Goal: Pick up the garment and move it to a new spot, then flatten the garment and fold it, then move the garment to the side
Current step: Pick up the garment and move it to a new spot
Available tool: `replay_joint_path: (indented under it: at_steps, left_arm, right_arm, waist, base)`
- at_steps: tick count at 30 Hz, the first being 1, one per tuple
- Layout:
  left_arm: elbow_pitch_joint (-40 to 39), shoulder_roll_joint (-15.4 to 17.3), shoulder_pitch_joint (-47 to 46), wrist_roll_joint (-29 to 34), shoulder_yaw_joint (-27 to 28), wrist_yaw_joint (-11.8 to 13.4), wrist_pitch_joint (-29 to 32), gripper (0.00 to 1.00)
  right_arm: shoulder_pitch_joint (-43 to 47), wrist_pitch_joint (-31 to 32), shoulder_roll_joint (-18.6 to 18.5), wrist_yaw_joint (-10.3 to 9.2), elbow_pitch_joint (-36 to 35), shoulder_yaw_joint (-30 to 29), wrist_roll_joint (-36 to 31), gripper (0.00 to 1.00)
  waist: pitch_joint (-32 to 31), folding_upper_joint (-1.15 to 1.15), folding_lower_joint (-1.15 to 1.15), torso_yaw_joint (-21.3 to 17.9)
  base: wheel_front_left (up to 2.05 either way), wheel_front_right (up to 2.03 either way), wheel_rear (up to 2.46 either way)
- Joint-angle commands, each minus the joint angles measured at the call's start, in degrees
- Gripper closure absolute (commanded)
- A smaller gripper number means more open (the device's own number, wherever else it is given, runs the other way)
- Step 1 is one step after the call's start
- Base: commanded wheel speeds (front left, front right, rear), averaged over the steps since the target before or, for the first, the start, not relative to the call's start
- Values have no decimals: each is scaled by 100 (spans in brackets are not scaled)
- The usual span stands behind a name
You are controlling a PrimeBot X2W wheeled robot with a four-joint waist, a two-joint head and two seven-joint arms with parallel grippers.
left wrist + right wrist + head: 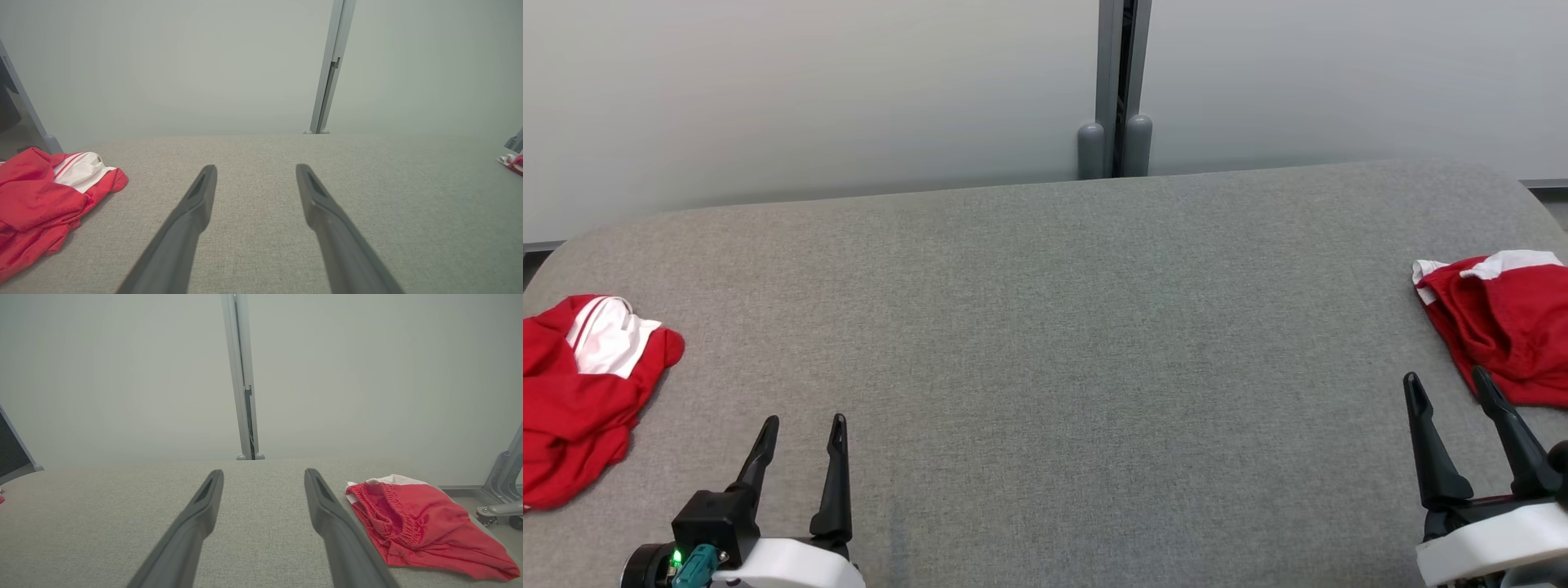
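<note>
A crumpled red garment with a white panel (580, 384) (45, 200) lies at the left edge of the grey padded surface (1045, 327). Another red garment with an elastic waistband and white trim (1499, 322) (416, 522) lies bunched at the right edge. My left gripper (803, 429) (255, 171) stands open over bare fabric, to the right of the left garment, nothing between its fingers. My right gripper (1445, 384) (263, 475) is open too, just left of the right garment, its right finger close beside the cloth's edge.
A pale wall with a grey vertical post (1117, 90) runs behind the padded surface. A grey metal bracket (504, 490) stands beyond the surface's right end. Bare grey fabric stretches between the two garments.
</note>
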Motion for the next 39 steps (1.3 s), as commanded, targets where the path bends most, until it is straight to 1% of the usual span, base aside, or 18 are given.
replay_joint_path:
  at_steps: [1,5,11,21,28,39]
  left_arm:
    - [14,35,-112,-6,6,26,-2,0]
    - [35,-7,-233,-23,16,27,-64,0]
    - [114,-81,-437,-67,58,31,-156,0]
    - [204,6,-485,-96,225,63,-290,0]
    - [193,38,-350,-130,262,124,-310,0]
    - [156,32,-394,-141,202,157,-299,0]
  right_arm:
    - [19,15,2,0,-26,-25,-47,0]
    - [41,62,3,0,-112,-42,-57,0]
    - [30,118,10,0,-231,-53,-83,0]
    - [-80,206,71,0,-228,188,-35,0]
    - [-140,218,106,0,-189,310,-80,0]
    - [-158,270,40,0,-250,358,-175,0]
  waist:
    - [3,0,0,41]
    - [55,0,0,276]
    - [109,0,0,803]
    - [59,0,0,1582]
    - [12,0,0,1824]
    - [81,0,0,1913]
  base:
    - [0,0,0]
    - [0,0,0]
    - [0,0,0]
    - [0,0,0]
    - [0,0,0]
    - [0,0,0]
